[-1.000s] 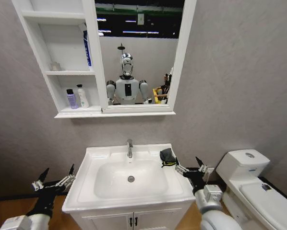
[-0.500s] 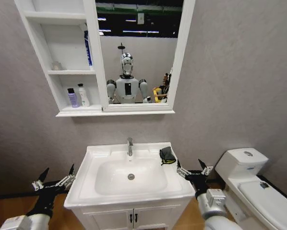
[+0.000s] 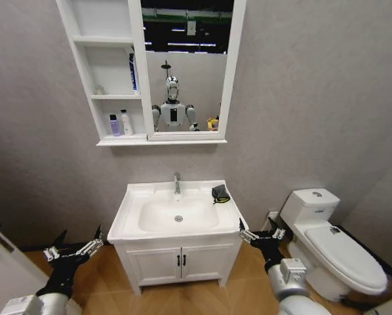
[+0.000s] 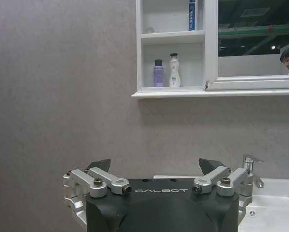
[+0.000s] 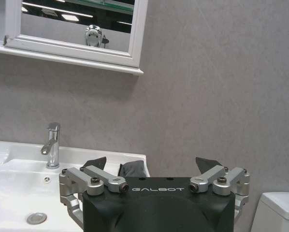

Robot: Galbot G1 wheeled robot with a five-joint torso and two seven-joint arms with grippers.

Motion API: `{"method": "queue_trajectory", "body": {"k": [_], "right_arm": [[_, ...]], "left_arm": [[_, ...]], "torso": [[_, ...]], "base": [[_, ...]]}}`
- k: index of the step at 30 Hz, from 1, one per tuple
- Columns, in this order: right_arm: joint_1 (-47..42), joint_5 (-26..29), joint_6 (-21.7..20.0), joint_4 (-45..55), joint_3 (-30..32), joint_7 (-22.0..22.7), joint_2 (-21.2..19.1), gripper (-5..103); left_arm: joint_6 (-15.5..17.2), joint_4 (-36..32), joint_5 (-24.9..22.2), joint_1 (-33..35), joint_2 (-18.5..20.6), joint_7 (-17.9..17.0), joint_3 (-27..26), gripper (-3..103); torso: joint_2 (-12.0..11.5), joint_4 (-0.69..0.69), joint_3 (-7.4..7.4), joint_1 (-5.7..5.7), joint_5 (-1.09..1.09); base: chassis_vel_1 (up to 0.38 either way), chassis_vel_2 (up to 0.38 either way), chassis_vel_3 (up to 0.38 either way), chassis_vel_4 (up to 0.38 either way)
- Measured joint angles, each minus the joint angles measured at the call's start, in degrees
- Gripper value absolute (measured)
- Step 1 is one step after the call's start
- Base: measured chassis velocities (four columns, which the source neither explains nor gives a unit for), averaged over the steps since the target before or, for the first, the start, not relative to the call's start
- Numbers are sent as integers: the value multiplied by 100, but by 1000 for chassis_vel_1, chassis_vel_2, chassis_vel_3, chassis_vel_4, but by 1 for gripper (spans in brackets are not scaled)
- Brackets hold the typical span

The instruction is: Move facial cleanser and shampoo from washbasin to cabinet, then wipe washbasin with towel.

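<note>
The white washbasin is sitting on its two-door vanity against the grey wall, and the cabinet is hanging above it with a purple bottle and a white bottle standing side by side on its lowest shelf. The dark towel is lying on the washbasin's back right corner, near the chrome tap; what looks like its dark edge is also peeking over the right gripper in the right wrist view. The left gripper is hanging low, left of the vanity, and the right gripper is hanging low, right of it, both with fingers spread apart and holding nothing.
</note>
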Motion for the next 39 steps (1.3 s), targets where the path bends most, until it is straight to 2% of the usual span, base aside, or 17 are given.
{"method": "queue_trajectory", "body": {"k": [2, 4, 5, 8, 10, 11, 12, 14, 15, 16, 18, 19, 20, 22, 27, 28, 39], "right_arm": [[-27, -1, -1, 14, -5, -15, 0, 100], [-33, -1, -1, 17, -5, -18, -1, 100], [-65, -3, 1, 51, -3, -26, -5, 100], [-98, -2, 6, 74, 6, -30, -14, 100], [-129, -3, 15, 112, 2, -40, -14, 100], [-133, -3, 18, 115, -5, -44, -13, 100], [-133, -3, 18, 115, -5, -44, -13, 100], [-139, -4, 30, 115, -17, -59, -8, 100], [-146, -17, 101, 101, -25, -97, -3, 100], [-155, -52, 162, 62, -33, -138, 2, 100], [-158, -64, 185, 48, -39, -153, 6, 100], [-170, -74, 210, 39, -51, -203, 8, 100], [-170, -88, 242, 27, -51, -245, 9, 100], [-168, -91, 258, 12, -51, -262, 9, 100], [-117, -104, 289, -67, -7, -298, -21, 100], [-108, -112, 272, -89, -1, -298, -25, 100], [-99, -234, 161, -169, -9, -251, -13, 100]], "left_arm": [[0, -1, 0, 0, 0, 0, 0, 100], [0, 0, 0, 0, 0, 0, 0, 100], [0, 0, 0, 0, 0, 0, 0, 100], [0, -1, 0, 0, 0, 0, 0, 100], [0, 0, 0, 0, 0, 0, 0, 100], [0, -1, 0, 0, 0, 1, 1, 100], [0, -1, 0, 0, 0, 1, 1, 100], [0, -2, 0, 0, 0, 1, 0, 100], [1, 0, 0, 0, 0, -1, 0, 100], [0, -1, 0, 0, 0, -2, -1, 100], [0, -2, 0, 0, 0, 0, 0, 100], [1, -1, 0, 1, 0, -2, 0, 100], [1, -1, 0, 1, 0, -3, -3, 100], [1, -1, 0, 1, 0, -4, -2, 100], [1, -1, 0, 0, 0, -2, 0, 100], [1, -1, 0, -1, 0, -2, 0, 100], [1, -1, 0, 0, 0, -2, 0, 100]], "torso": [[-1, 0, 2, 3, 8], [-1, 1, 2, 2, 6], [1, -1, 0, -1, -3], [-1, 0, 2, 1, 10], [1, -2, 0, 0, -6], [0, 0, 1, 0, 11], [0, 0, 1, 0, 11], [-1, 1, 2, 2, 9], [0, -2, 0, 1, -8], [0, 1, 1, 0, 8], [-1, 0, 2, 2, 11], [1, 0, 0, -1, -4], [4, 3, -2, -5, -2], [4, 1, -2, -5, 3], [2, -3, 0, -3, 4], [-2, 0, 2, 4, 4], [-3, 0, 1, 3, 2]], "base": [[374, -351, -366, 353], [411, -353, -358, 364], [388, -363, -339, 356], [393, -349, -363, 348], [344, -373, -348, 377], [366, -340, -368, 337], [366, -340, -368, 337], [348, -353, -368, 337], [348, -360, -317, 349], [331, -360, -356, 339], [338, -339, -329, 320], [223, -295, -301, 243], [223, -63, -181, 243], [206, -63, -181, 207], [33, -75, -134, 70], [-58, 21, 44, -11], [-32, 28, 44, -30]]}}
